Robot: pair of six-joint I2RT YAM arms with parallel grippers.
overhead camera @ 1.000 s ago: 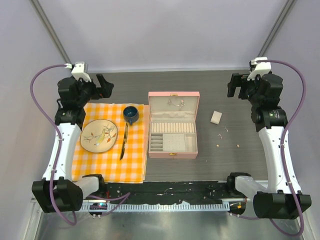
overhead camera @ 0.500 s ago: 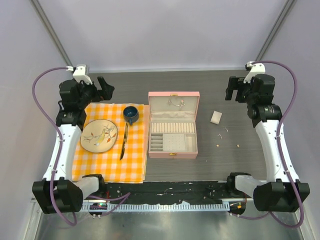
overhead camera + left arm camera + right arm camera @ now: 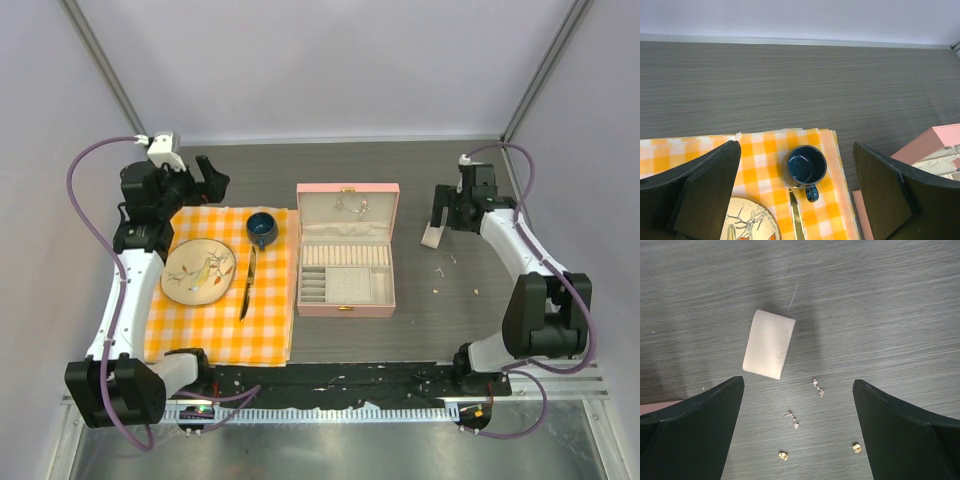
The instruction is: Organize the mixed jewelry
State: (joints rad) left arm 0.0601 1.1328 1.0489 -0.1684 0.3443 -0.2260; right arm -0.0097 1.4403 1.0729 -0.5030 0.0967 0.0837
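Right gripper [image 3: 797,386]: jaws spread above cream-white piece [image 3: 769,344] and jewelry specks [image 3: 817,387].
Left gripper [image 3: 206,176]: jaws spread, upper left of overhead view.

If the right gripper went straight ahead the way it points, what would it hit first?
Likely the table, right by the tiny silvery pieces, beside the cream-white piece; depth is unclear.

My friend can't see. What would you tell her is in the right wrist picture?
A small cream-white rectangular piece lies on a grey wood-grain table, with two tiny silvery pieces and two tiny gold bits scattered below it. The right gripper, black and wide open, frames them from the bottom corners, holding nothing.
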